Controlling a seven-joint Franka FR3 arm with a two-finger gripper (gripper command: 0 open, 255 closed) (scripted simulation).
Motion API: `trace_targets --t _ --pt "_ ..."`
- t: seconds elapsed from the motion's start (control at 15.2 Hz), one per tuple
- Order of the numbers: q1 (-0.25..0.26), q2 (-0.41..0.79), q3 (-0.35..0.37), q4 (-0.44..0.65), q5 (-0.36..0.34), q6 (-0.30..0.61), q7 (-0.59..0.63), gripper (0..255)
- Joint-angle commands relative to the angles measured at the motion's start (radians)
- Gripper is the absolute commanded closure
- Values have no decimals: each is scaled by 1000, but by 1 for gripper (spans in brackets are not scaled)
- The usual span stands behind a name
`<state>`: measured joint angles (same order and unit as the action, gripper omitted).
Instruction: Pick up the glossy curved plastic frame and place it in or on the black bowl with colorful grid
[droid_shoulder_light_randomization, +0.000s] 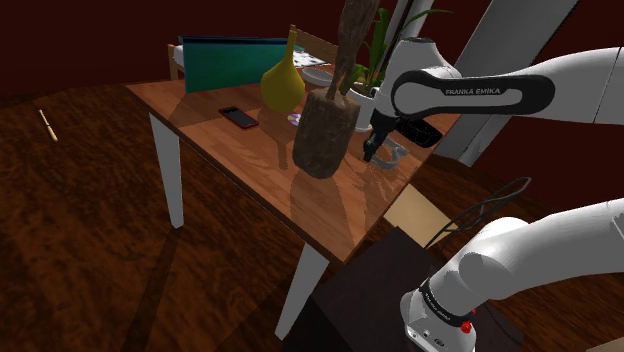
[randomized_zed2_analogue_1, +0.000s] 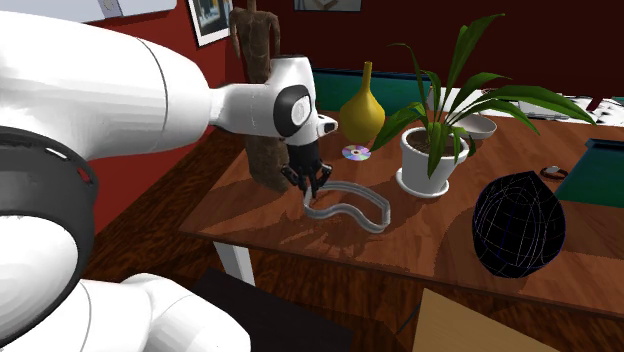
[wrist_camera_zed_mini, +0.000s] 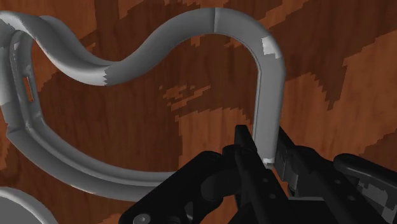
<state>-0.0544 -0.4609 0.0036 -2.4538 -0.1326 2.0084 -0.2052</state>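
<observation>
Claw (wrist_camera_zed_mini: 266, 151) clamps one side of the frame (wrist_camera_zed_mini: 270, 83), which lies on the tabletop (randomized_zed2_analogue_1: 300, 225). Arm (droid_shoulder_light_randomization: 480, 95) label reads "FRANKA EMIKA". Bowl (randomized_zed2_analogue_1: 518, 222) sits well apart.

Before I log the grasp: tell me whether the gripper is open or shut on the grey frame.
Shut on the grey curved frame: in the wrist view the gripper has both black fingers against one rail's sides.

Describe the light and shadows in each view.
Shoulder view: dim, dark shadows stretch from the brown sculpture across the table. Second exterior view: brighter, the white arm strongly lit. Wrist view: jagged-edged shadow patches around the grey frame in the gripper.
</observation>
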Motion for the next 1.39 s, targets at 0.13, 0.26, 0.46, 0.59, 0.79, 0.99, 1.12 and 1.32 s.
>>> trace_targets --t 0.13,0.26,0.46,0.59,0.79,0.99,1.12,1.32 --pt "1 -16 1 42 4 -58 -6 255" --pt "2 -21 2 65 5 -86 -9 255" --pt "2 -26 2 101 7 -127 -14 255" --pt "2 -28 3 126 9 -154 -17 255" --pt "3 -30 3 165 10 -194 -21 255" --pt "3 -30 4 205 12 -234 -26 255" --pt "3 -29 4 233 13 -261 -29 255" --pt "-14 4 -29 263 -2 -252 -73 255"
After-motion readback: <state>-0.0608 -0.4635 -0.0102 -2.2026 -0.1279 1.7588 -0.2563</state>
